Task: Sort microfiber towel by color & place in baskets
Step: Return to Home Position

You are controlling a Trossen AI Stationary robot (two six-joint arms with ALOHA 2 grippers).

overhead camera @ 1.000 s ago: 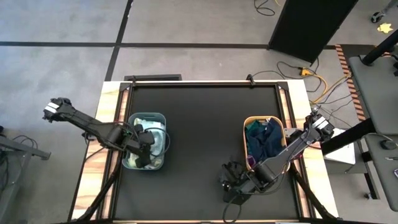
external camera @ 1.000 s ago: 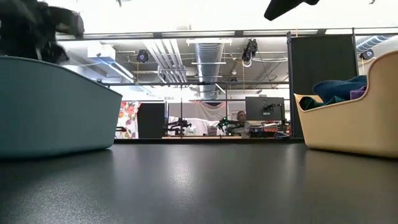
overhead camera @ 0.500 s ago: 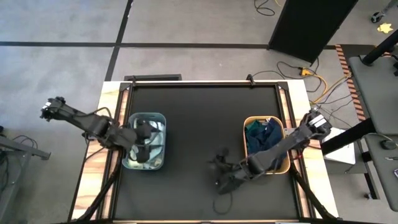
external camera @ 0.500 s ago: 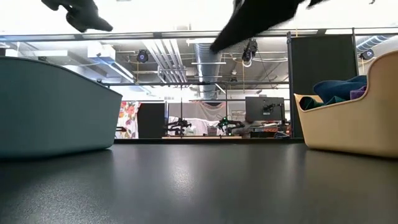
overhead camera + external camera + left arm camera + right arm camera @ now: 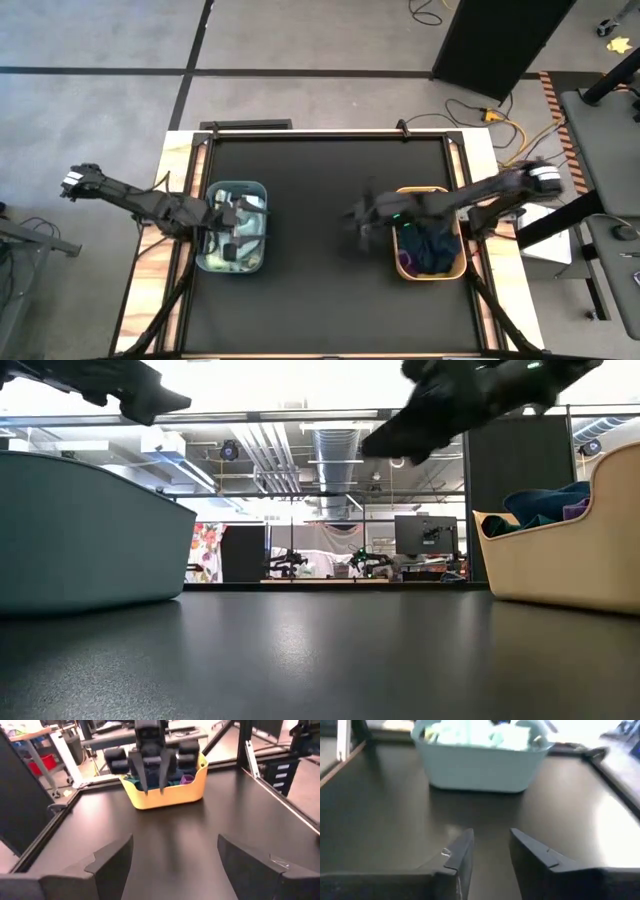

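Observation:
The grey-blue basket [image 5: 208, 250] holds pale yellow-green and light blue-grey towels [image 5: 475, 732]. The orange-tan basket [image 5: 398, 243] holds dark teal, navy and purple towels [image 5: 425, 245]; they show over its rim in the low view [image 5: 545, 500]. My left gripper [image 5: 172, 865] hovers open and empty over the grey-blue basket [image 5: 236, 222]. My right gripper [image 5: 491, 845] is open by a narrow gap and empty. It hangs in the air beside the orange-tan basket's left side [image 5: 365, 215], facing the grey-blue basket [image 5: 480, 767].
Bare black tabletop [image 5: 320, 260] lies between the two baskets. A raised frame [image 5: 330, 133] borders the table's far edge. Both arms reach in above the table in the low view [image 5: 120, 385] [image 5: 460, 405].
My right gripper has swung from near the table's near edge toward the far edge, rising, and now sits beside the orange-tan basket's left side. My left gripper has risen a little above the grey-blue basket. The towels and baskets have stayed in place.

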